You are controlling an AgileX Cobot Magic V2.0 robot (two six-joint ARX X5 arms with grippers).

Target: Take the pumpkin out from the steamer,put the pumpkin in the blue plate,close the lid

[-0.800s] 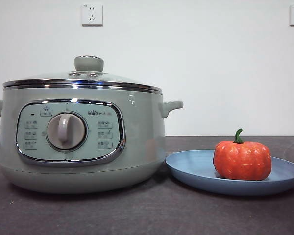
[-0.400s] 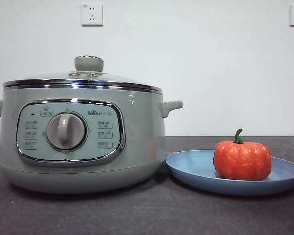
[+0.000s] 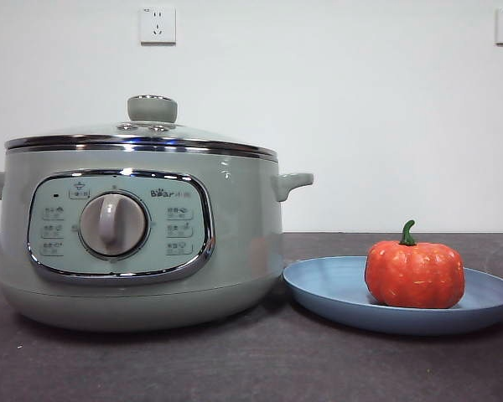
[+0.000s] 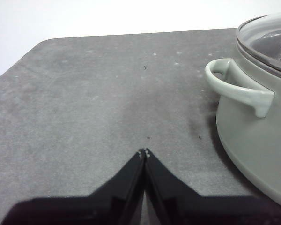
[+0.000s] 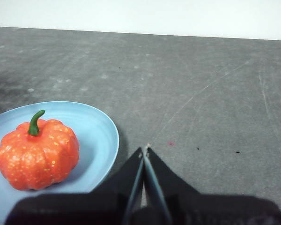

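Observation:
The pale green steamer [image 3: 142, 234] stands at the left in the front view with its glass lid [image 3: 142, 134] sitting on it, knob up. The orange pumpkin [image 3: 414, 272] sits upright on the blue plate [image 3: 327, 289] to the steamer's right. In the left wrist view my left gripper [image 4: 144, 152] is shut and empty over bare table, beside the steamer's side handle [image 4: 239, 86]. In the right wrist view my right gripper [image 5: 145, 149] is shut and empty, just off the blue plate's rim [image 5: 113, 136], apart from the pumpkin [image 5: 37, 153]. No arm shows in the front view.
The dark grey table [image 3: 251, 368] carries the steamer and the plate. A white wall with two power sockets [image 3: 158, 25] stands behind. The table's rounded corner [image 4: 42, 44] shows in the left wrist view.

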